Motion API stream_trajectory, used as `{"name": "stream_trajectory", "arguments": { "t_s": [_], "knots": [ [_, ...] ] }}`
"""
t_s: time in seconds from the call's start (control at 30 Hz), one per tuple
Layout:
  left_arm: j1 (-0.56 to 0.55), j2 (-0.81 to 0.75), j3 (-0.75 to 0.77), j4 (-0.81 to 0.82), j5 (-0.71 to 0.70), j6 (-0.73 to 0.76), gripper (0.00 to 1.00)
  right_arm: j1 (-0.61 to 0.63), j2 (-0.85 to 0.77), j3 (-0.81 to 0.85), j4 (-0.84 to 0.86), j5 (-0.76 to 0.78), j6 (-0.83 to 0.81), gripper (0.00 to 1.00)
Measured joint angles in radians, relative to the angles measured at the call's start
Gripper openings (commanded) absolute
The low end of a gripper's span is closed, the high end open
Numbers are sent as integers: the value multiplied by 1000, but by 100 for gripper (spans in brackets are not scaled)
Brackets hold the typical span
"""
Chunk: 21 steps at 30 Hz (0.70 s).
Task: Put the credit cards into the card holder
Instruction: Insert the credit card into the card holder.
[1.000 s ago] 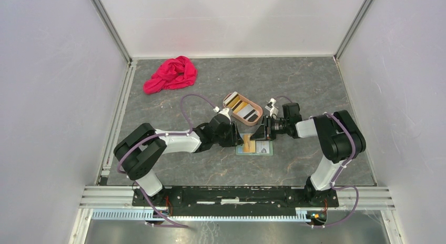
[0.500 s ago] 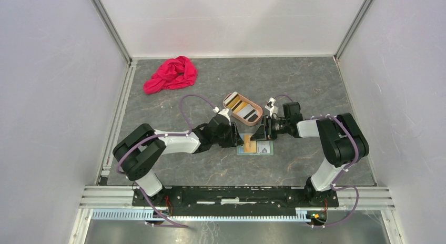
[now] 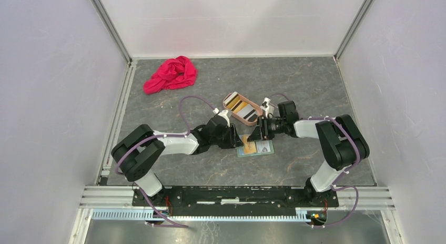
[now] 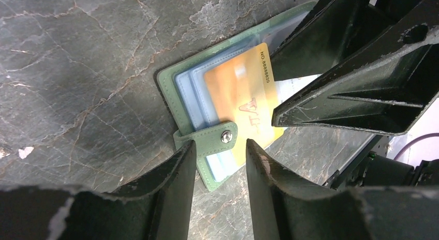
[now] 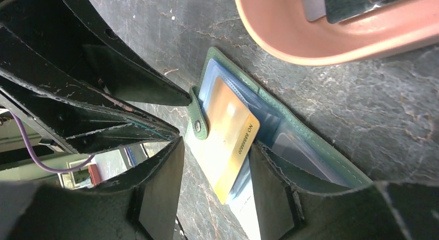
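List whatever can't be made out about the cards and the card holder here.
- Orange card: in the left wrist view, the snap tab and right end effector cover its edges; whether it sits in a card holder pocket is unclear.
- Tray contents: cut off at the right wrist view's top edge; too small in the top view to count.

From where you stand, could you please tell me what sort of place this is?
Probably a robot test cell: plain white walls in aluminium framing enclose a grey marbled table, with a left arm and right arm bolted to a rail.
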Motion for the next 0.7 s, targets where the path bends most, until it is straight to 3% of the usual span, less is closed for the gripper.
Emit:
{"name": "stream_trajectory", "arguments": {
  "t_s": [0.23, 0.6, 0.7],
  "knots": [
    [9, -9, -16, 23, 18, 0, 40, 20, 0, 11, -13, 8, -13, 59],
    [24, -52, -62, 53, 21, -1, 40, 29, -54, 47, -161, 75, -184, 66],
    [26, -94, -97, 76, 18, -1, 40, 29, -57, 54, -182, 73, -225, 75]
  ]
}}
